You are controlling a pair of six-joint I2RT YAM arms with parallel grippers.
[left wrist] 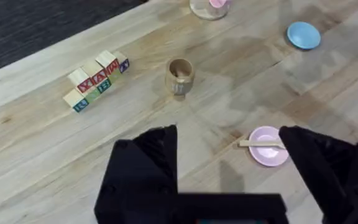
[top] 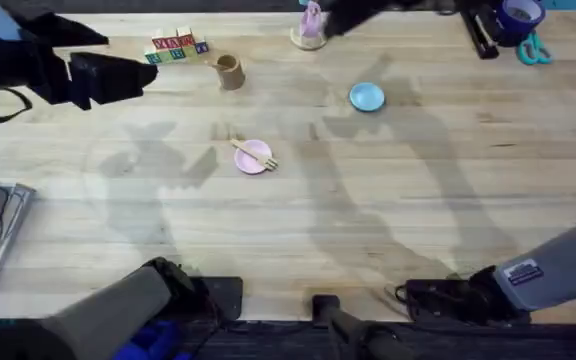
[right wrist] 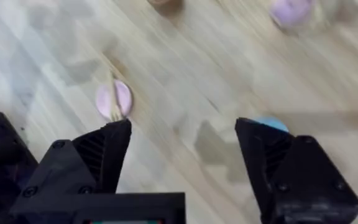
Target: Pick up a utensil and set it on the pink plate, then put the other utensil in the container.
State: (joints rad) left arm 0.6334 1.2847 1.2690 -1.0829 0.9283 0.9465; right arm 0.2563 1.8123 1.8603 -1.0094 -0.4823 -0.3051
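While fork (top: 253,155) lies across pink plate (top: 252,158), left end effector (left wrist: 229,162) and right end effector (right wrist: 182,146) gape wide.

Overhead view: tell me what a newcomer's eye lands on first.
The pink plate near the table's middle, with the wooden fork lying across it. Beyond it and to the right sits the light blue plate, and the brown cup stands toward the far edge beside the lettered blocks.

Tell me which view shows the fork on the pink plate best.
The left wrist view: the fork lies flat across the pink plate, its handle distinct, its tined end hidden behind a finger. Overhead shows it smaller, tines barely readable. The right wrist view shows a blurred pale sliver on the plate.
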